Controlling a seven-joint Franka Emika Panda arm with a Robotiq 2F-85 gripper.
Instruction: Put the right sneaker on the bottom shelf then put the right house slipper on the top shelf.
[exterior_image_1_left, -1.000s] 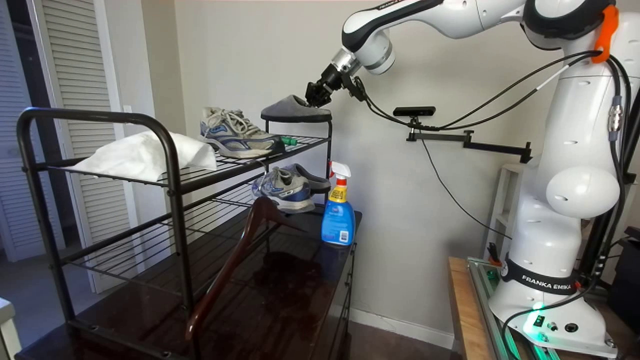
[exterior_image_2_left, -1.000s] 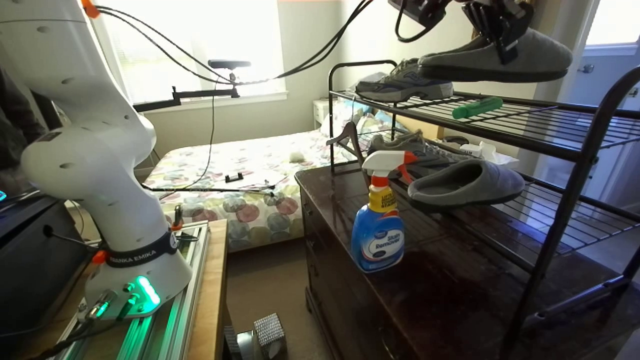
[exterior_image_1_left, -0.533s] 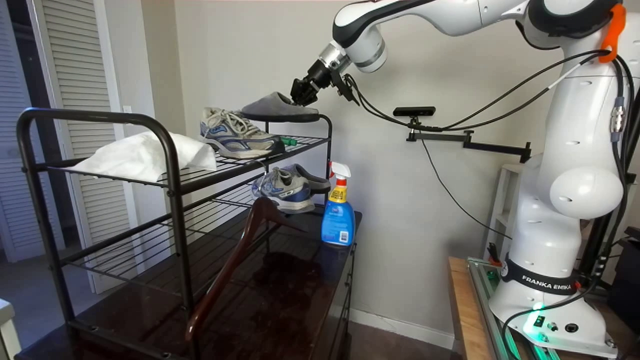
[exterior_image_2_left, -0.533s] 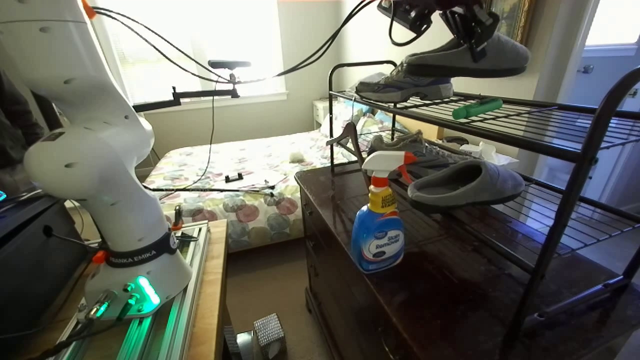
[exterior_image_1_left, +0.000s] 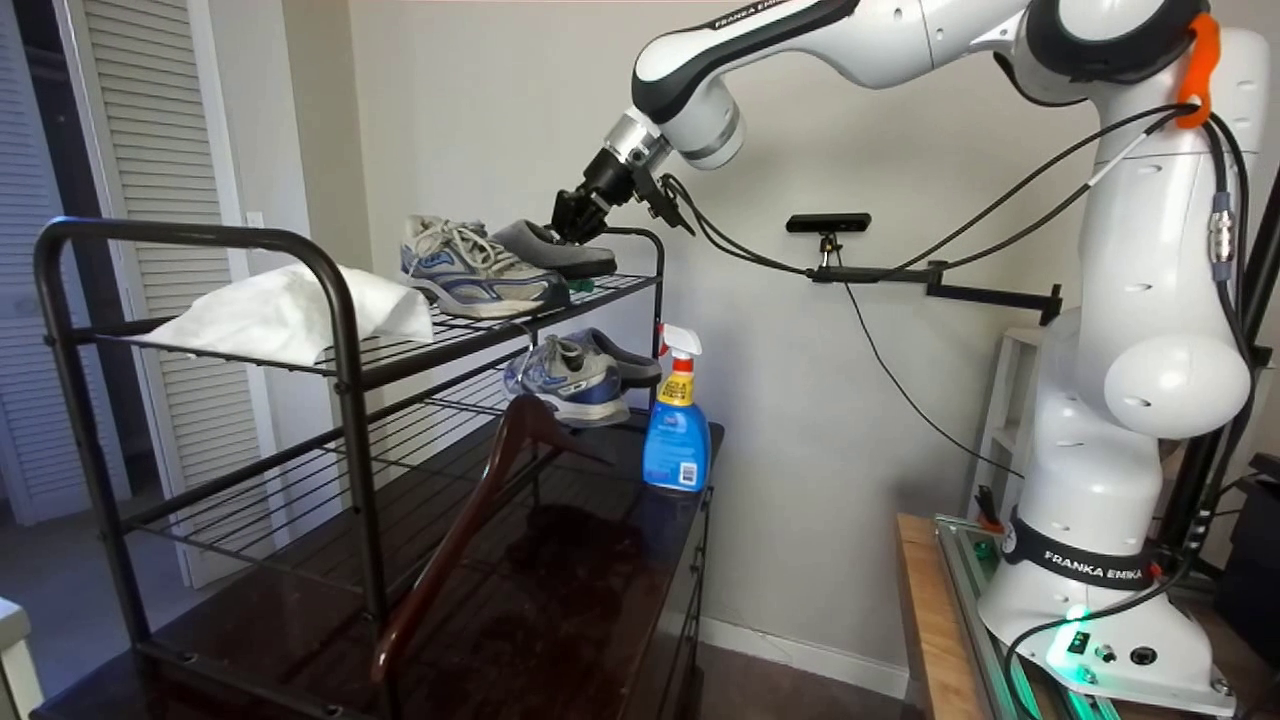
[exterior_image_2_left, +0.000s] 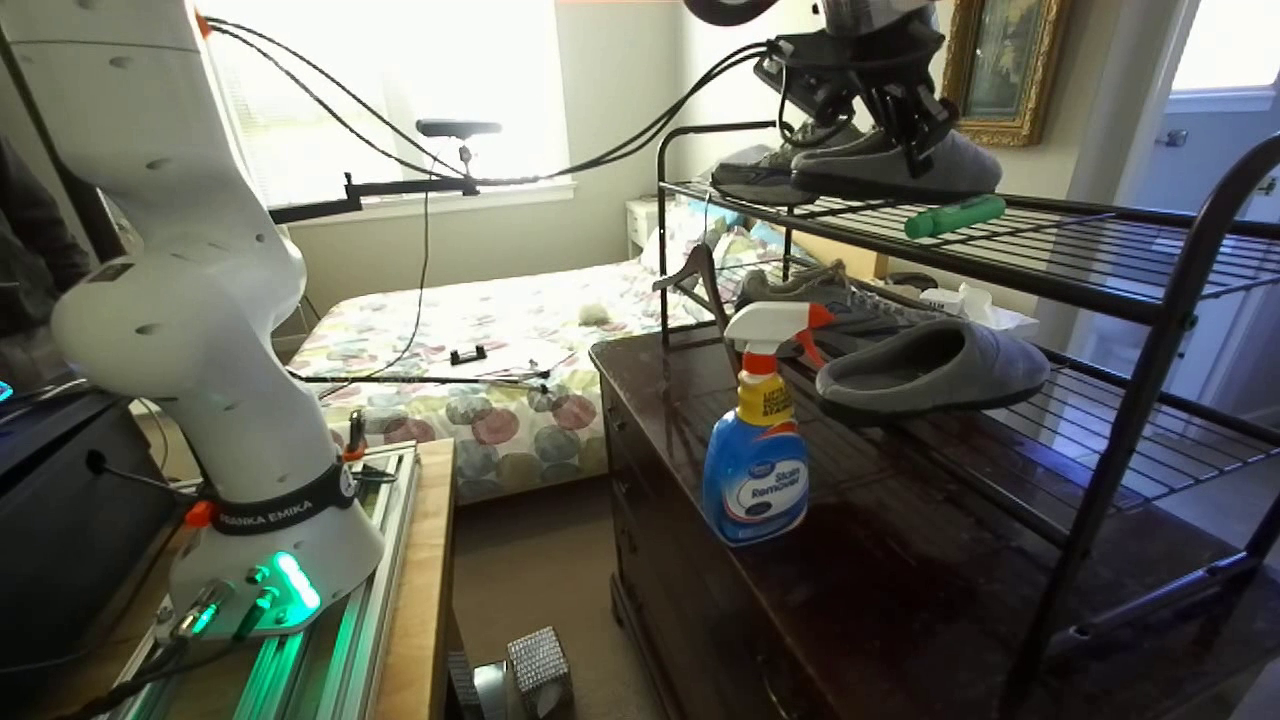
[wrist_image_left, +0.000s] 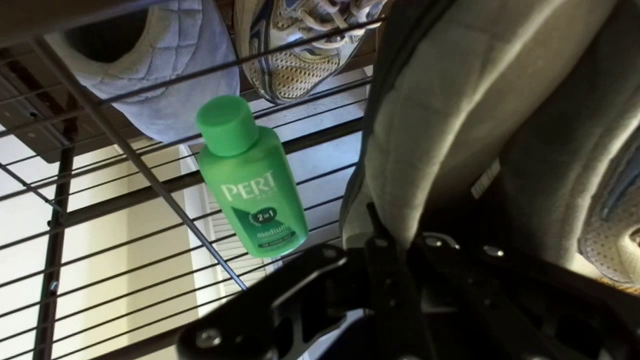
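A: What encloses the arm (exterior_image_1_left: 1140, 230)?
B: Glossy white, rounded housings (exterior_image_1_left: 890, 45) with black bands (exterior_image_1_left: 663, 98); the base (exterior_image_1_left: 1150, 628) bears a black collar (exterior_image_1_left: 1093, 566) marked FRANKA EMIKA, above a green light (exterior_image_2_left: 297, 587).
A: What runs along it?
B: Black cables (exterior_image_1_left: 1226, 310), passing an orange clip (exterior_image_1_left: 1203, 70) (one carries a silver connector (exterior_image_1_left: 1222, 236)).
A: The gripper (exterior_image_1_left: 572, 232)?
B: Black linkages (wrist_image_left: 305, 295), studded with bright, round screws (wrist_image_left: 207, 338).
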